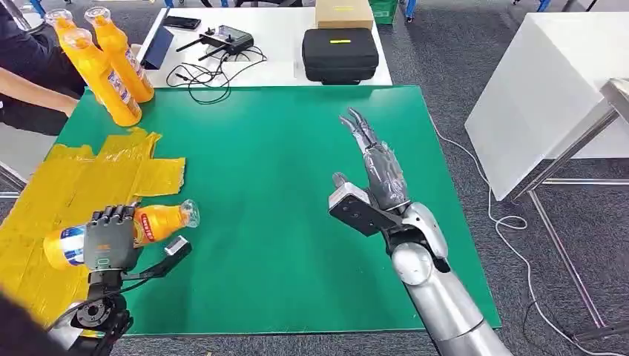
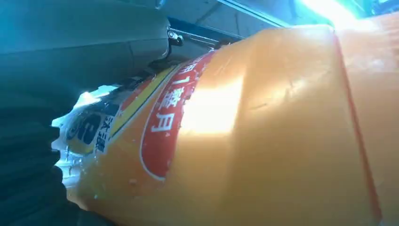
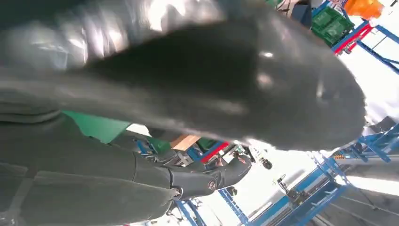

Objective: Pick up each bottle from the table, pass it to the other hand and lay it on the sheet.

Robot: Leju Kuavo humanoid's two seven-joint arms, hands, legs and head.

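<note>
Your left hand (image 1: 111, 237) holds a bottle (image 1: 152, 224) on its side, just over the yellow sheet (image 1: 44, 200). It looks full, so probably heavy, and smooth and slippery. Keep hold around the middle. Your right hand (image 1: 374, 167) is wide and holds nothing.

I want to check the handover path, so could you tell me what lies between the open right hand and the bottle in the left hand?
Only bare green table separates the right hand from the bottle held by the left hand, as the head view shows.
</note>
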